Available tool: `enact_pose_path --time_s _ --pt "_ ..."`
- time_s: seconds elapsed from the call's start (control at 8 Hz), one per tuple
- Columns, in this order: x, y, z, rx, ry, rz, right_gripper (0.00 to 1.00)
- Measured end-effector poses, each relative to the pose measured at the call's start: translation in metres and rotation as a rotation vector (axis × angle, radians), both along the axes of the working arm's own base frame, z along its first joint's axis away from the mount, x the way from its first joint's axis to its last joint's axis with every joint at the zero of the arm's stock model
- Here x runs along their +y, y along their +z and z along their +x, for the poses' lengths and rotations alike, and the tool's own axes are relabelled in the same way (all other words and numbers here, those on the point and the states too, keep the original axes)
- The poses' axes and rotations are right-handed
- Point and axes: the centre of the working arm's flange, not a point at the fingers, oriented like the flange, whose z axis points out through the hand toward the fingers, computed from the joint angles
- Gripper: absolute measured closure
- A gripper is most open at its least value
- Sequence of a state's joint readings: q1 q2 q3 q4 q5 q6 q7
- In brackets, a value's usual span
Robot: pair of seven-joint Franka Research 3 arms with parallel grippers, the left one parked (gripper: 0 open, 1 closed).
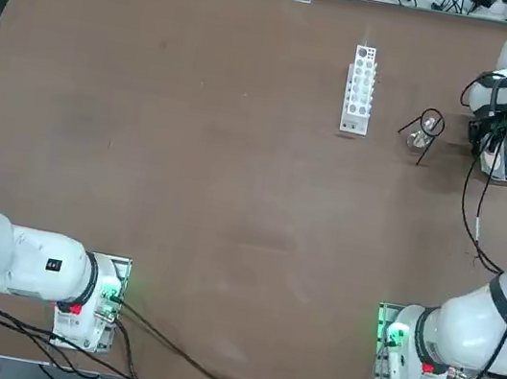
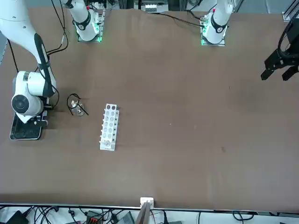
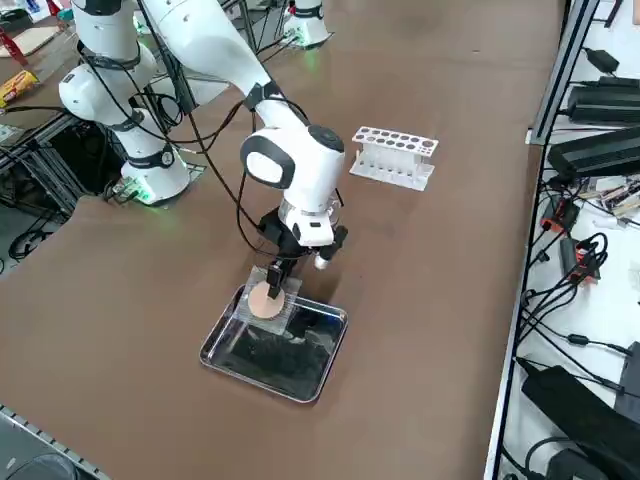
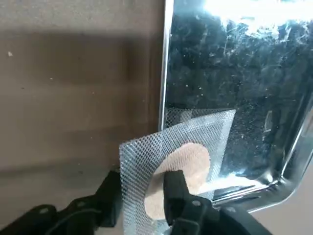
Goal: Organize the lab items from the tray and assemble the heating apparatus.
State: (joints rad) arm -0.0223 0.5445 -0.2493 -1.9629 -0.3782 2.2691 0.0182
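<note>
Two of the three pieces look placed already, and you are on the last one. Start at your right gripper (image 4: 142, 196): its fingers (image 4: 175, 193) stand on either side of the mesh square (image 4: 183, 147), one on the tan round centre and one behind the sheet, with the edge of the mesh between them. They sit close against it, but they do not have it clamped yet. The mesh tilts up, partly over the rim of the metal tray (image 3: 222, 368) directly beneath the gripper, and nothing else shows in the tray.

Further out from the gripper, on the bare table, you have the black wire tripod (image 1: 428, 127) with the small burner (image 1: 422, 138) inside its ring, so that part of the stack seems built. Beyond that stands the white rack (image 1: 359, 88), which is not part of this job.

What is left, by my reading: get a firm hold, carry the mesh across, and lay it flat on the tripod ring.
</note>
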Motion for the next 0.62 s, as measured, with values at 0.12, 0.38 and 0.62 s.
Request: enact_pose_path --time_s 0.12,0.38,0.62 --pt "0.0000 0.0005 0.0003 -0.002 0.000 0.000 0.56" --pt "0.0000 0.0024 0.0016 -0.007 -0.001 -0.001 0.57" --pt "-0.0002 0.0062 0.0040 -0.017 -0.001 -0.002 0.60"
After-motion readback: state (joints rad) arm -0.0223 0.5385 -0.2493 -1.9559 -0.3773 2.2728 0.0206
